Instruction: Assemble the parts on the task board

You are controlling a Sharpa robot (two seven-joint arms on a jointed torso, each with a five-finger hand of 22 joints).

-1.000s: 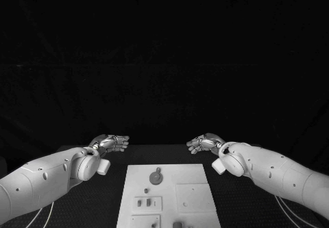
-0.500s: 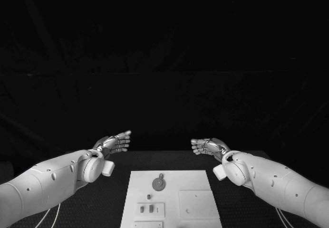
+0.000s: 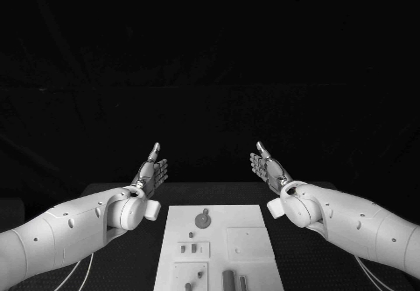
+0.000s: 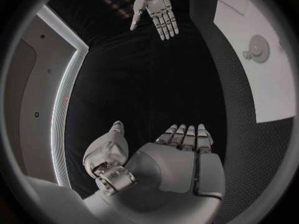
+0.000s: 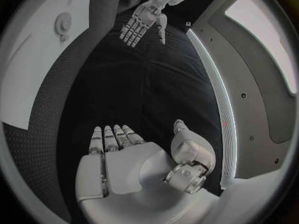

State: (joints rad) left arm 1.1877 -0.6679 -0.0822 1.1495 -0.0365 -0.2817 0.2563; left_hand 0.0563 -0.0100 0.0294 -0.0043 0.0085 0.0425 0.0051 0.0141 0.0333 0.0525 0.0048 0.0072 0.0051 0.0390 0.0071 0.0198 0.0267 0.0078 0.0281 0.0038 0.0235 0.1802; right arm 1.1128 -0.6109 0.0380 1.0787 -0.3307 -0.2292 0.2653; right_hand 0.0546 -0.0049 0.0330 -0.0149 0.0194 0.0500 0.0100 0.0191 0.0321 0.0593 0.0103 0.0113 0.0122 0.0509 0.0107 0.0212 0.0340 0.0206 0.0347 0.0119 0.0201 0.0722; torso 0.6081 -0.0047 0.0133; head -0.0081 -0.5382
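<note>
The white task board (image 3: 249, 217) lies in the middle of the table, near its front. On it I see a round part (image 3: 203, 219) at the far end, two small upright parts (image 3: 188, 248) in a square recess, and longer parts (image 3: 229, 280) near the front edge. My left hand (image 3: 150, 170) hovers beyond the board's far left corner, fingers straight and apart, holding nothing. My right hand (image 3: 269, 165) mirrors it beyond the far right corner, also flat and empty. The left wrist view has my left hand (image 4: 181, 147), the right hand (image 4: 154, 8) and the board (image 4: 246, 79).
The black table (image 3: 315, 254) runs on either side of the board. In the right wrist view my right hand (image 5: 118, 152) faces the left hand (image 5: 142, 21), with the board (image 5: 31, 69) and its round part (image 5: 62, 22) to one side.
Both hands have risen and their curled fingers have straightened out flat. The head camera has shifted, so more of the board's near end shows.
</note>
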